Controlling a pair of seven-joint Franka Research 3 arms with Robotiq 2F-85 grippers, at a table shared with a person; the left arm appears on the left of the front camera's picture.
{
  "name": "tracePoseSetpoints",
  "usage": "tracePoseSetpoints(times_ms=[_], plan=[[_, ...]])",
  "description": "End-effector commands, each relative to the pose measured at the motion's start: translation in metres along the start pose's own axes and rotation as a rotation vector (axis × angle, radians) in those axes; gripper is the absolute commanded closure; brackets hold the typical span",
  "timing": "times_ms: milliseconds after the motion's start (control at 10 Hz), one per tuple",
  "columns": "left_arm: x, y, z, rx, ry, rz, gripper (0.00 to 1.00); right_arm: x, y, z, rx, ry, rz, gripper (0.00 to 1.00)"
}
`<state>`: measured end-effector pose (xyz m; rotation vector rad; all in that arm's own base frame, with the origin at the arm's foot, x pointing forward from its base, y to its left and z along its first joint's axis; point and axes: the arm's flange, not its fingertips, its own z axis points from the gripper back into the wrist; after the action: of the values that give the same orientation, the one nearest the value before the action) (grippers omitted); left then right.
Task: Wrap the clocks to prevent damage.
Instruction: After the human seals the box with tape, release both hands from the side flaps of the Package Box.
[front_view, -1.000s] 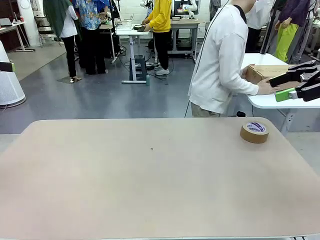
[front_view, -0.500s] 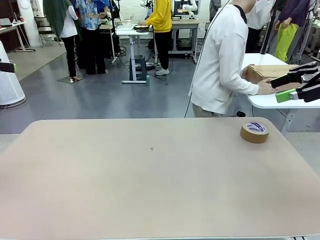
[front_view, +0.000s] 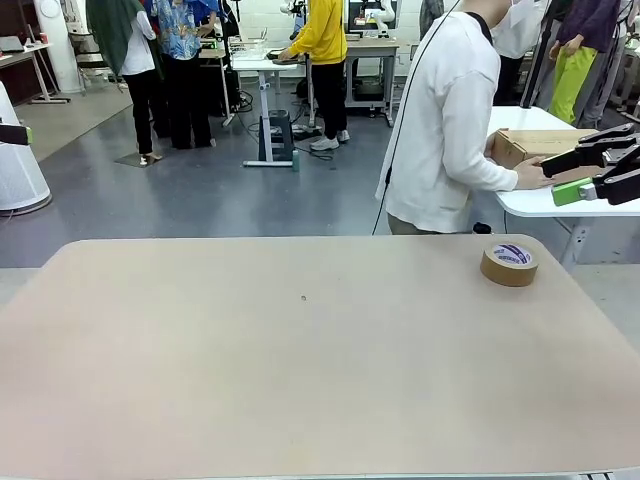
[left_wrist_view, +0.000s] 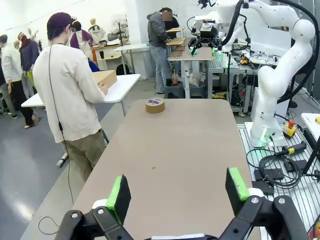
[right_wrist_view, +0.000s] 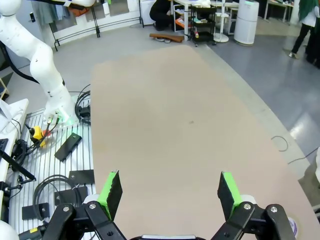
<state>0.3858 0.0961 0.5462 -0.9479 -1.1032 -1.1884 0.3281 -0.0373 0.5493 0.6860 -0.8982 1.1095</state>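
The clocks are out of view. Over the table's far right edge hangs my right gripper (front_view: 558, 178), open, its green pads apart with nothing between them. From its own wrist view, the right gripper (right_wrist_view: 168, 190) looks down the bare tan table (right_wrist_view: 165, 115). My left gripper (left_wrist_view: 178, 189) is open and empty above the table's left end. Just one tip of the left gripper (front_view: 20, 134) shows at the front view's left edge. A person in a white top (front_view: 445, 120) stands at the far right, hands on a cardboard box (front_view: 535, 143) on a white side table.
A roll of brown tape (front_view: 509, 263) lies flat near the table's far right corner, also seen as the tape roll (left_wrist_view: 155, 105) from the left wrist. The rest of the tan table (front_view: 300, 380) is bare. Other people stand at benches farther back.
My right gripper has not moved. The person has shifted a little at the side table. The tape roll has not moved.
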Motion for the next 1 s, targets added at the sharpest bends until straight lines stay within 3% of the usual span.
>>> tracePoseSetpoints(times_ms=[0,900], plan=[[0.0003,-0.0003,0.0029,-0.004,-0.010,-0.010,0.00,0.0004,-0.0010,-0.0013,0.005,-0.010,0.006,0.00],[0.0003,-0.0003,0.0029,-0.004,-0.010,-0.010,0.00,0.0004,-0.0010,-0.0013,0.005,-0.010,0.006,0.00]])
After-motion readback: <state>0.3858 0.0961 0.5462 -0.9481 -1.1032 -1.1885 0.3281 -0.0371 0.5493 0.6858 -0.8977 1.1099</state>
